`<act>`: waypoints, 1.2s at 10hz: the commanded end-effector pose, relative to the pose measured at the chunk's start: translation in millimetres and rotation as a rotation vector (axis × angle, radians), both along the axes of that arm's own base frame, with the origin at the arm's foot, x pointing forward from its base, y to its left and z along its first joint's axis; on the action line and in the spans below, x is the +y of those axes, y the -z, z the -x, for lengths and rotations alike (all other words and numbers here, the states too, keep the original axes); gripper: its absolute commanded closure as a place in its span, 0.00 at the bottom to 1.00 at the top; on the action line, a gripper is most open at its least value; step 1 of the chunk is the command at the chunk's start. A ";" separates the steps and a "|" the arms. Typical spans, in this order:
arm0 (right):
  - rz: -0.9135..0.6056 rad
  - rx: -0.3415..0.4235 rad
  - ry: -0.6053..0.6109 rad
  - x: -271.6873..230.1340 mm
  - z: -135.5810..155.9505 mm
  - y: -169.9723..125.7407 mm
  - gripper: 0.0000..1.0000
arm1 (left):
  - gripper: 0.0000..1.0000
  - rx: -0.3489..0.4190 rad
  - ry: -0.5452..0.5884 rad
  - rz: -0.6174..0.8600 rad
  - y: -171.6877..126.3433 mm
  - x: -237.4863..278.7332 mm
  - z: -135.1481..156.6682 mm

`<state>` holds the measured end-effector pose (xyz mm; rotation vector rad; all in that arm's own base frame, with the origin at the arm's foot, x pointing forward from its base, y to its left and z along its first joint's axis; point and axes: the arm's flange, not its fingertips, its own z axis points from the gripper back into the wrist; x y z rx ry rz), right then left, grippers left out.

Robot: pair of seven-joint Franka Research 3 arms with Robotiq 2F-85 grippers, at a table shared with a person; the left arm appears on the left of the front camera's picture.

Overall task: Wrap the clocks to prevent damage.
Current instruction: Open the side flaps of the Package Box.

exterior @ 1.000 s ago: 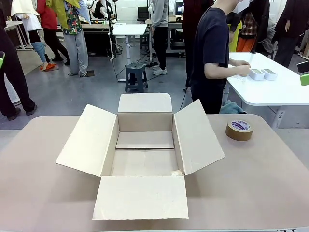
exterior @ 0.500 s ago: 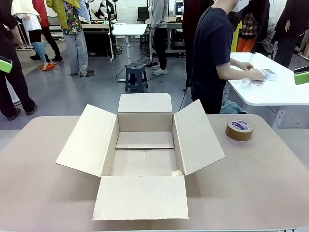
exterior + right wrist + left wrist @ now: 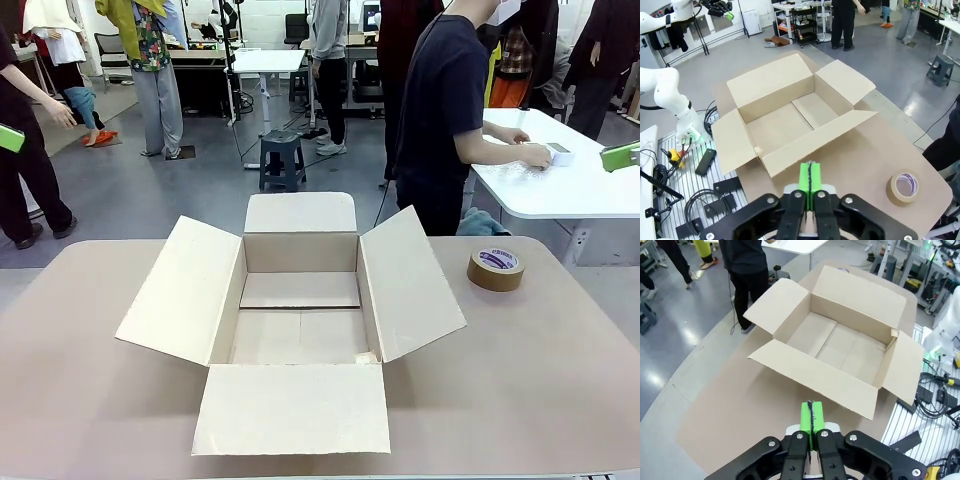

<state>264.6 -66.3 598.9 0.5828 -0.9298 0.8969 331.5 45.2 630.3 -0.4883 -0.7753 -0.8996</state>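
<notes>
**Front view.** A workshop with a grey floor, with people standing farther off. A tan table [image 3: 560,380] carries an open cardboard box [image 3: 300,300] at its middle, all four flaps spread outward. A roll of brown tape [image 3: 496,269] lies near the table's far right corner. Beyond the far edge a person [image 3: 440,110] in a dark shirt stands turned toward a white side table [image 3: 570,195]. The person's hand [image 3: 533,155] rests there just beside a small white block [image 3: 560,154], too small to tell whether it is a clock. The left gripper [image 3: 9,137] shows as a green pad at the picture's left edge and the right gripper [image 3: 620,155] as one at the right edge. Both are raised well above the table.

**Left wrist view.** The arm is held high, the wrist tilted down toward the box from one end of the table. The two green pads [image 3: 806,420] lie pressed together with nothing between them.

**Right wrist view.** This arm is likewise held high, looking down on the box and the tape. Its pads [image 3: 804,180] are closed flat on each other, holding nothing. The left arm [image 3: 667,87] rises at the picture's left and reaches across the top corner.
</notes>
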 end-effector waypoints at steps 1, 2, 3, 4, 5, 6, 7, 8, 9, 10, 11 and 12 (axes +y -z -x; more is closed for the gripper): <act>0.007 0.028 0.002 -0.9 0.7 -1.3 1.00 | 1.00 0.024 -0.015 -0.036 -3.8 1.7 2.9; 0.007 0.029 -0.001 -2.0 1.0 -0.9 1.00 | 1.00 0.028 -0.014 -0.036 -2.9 2.1 2.5; 0.007 0.029 0.001 -2.6 1.5 -0.7 1.00 | 1.00 0.029 -0.013 -0.035 -2.3 2.3 1.7; 0.001 0.031 -0.002 -3.2 2.0 -0.3 1.00 | 1.00 0.027 -0.015 -0.033 -1.7 2.6 1.3; -0.002 0.033 -0.001 -3.8 3.0 -0.1 1.00 | 1.00 0.024 -0.021 -0.030 -1.1 2.0 2.0; -0.011 0.045 0.046 -3.4 -0.6 -1.2 1.00 | 1.00 0.007 -0.053 -0.034 -2.0 1.5 2.1; -0.001 0.004 -0.003 -0.6 0.8 0.7 1.00 | 1.00 0.005 -0.002 -0.024 1.4 1.4 0.0; -0.001 0.004 -0.003 -0.6 0.8 0.7 1.00 | 1.00 0.005 -0.002 -0.024 1.4 1.4 0.0; -0.001 0.004 -0.003 -0.6 0.8 0.7 1.00 | 1.00 0.005 -0.002 -0.024 1.4 1.4 0.0; -0.001 0.004 -0.003 -0.6 0.8 0.7 1.00 | 1.00 0.005 -0.002 -0.024 1.4 1.4 0.0; -0.001 0.004 -0.003 -0.6 0.8 0.7 1.00 | 1.00 0.005 -0.002 -0.024 1.4 1.4 0.0; -0.001 0.004 -0.003 -0.6 0.8 0.7 1.00 | 1.00 0.005 -0.002 -0.024 1.4 1.4 0.0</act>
